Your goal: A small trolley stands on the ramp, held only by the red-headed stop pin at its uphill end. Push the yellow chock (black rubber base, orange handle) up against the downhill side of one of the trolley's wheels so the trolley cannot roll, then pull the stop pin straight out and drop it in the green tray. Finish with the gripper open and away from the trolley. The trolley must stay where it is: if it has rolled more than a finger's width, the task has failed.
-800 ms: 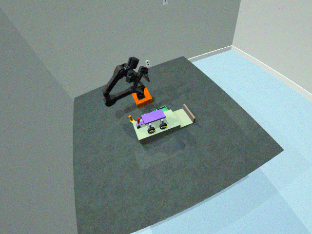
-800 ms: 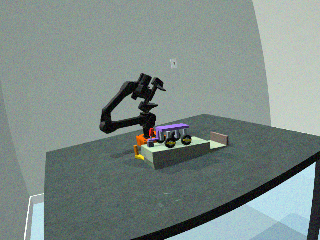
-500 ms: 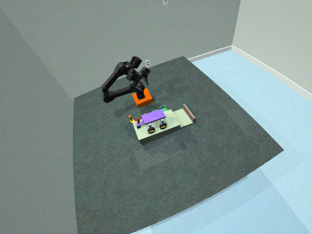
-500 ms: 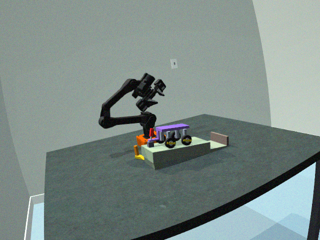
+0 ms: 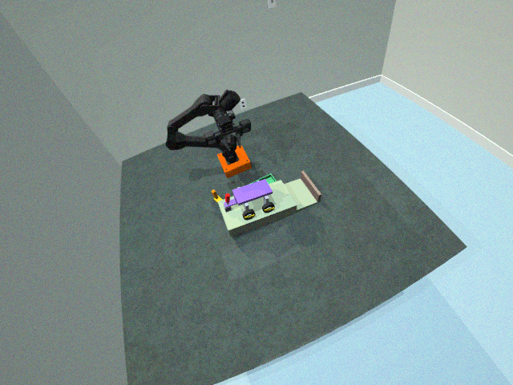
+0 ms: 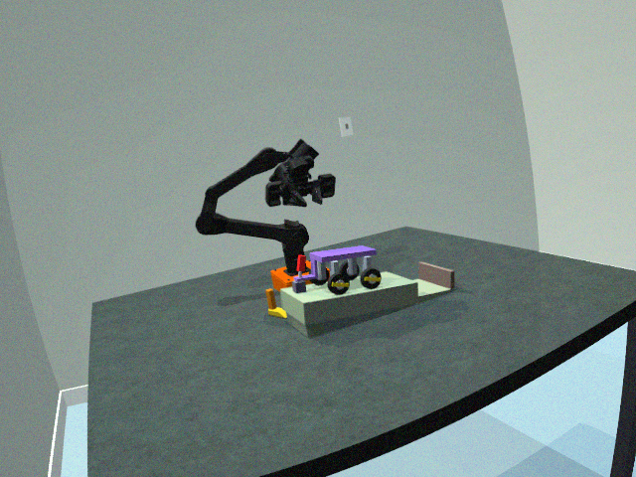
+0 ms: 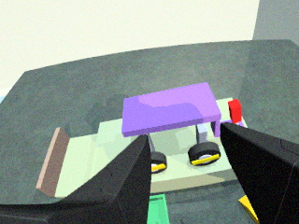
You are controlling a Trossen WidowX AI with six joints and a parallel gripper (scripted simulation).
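Taking the ramp (image 6: 354, 300) as the fixed point and reading the exterior view from left to right: the yellow chock (image 6: 275, 304) sits on the dark table (image 6: 205, 370) just off the ramp's uphill, left end, its orange handle standing upright, well short of any wheel. Next along, at the ramp's uphill end, the stop pin (image 6: 299, 265) stands upright with its red head on top, seated in a small purple block just left of the trolley (image 6: 343, 265). The trolley rests on the ramp's upper slope, purple deck above, black wheels with yellow hubs below, nothing wedged against them. Behind the ramp's uphill end is the arm's orange base (image 6: 281, 279). High above the ramp, and clear of everything on it, hangs the gripper (image 6: 303, 191); its fingers stand roughly half apart and hold nothing. From the wrist camera the two dark fingers frame the trolley (image 7: 171, 110) far below, with the pin's red head (image 7: 234, 111) at its right. On the ramp's near side, where I stand, the green tray (image 5: 267, 178) peeps out behind the trolley in the top view; the wrist camera shows a slice of it (image 7: 157, 218) too. At the ramp's downhill, right end a low brown barrier (image 6: 435, 274) stands across the flat run-out.
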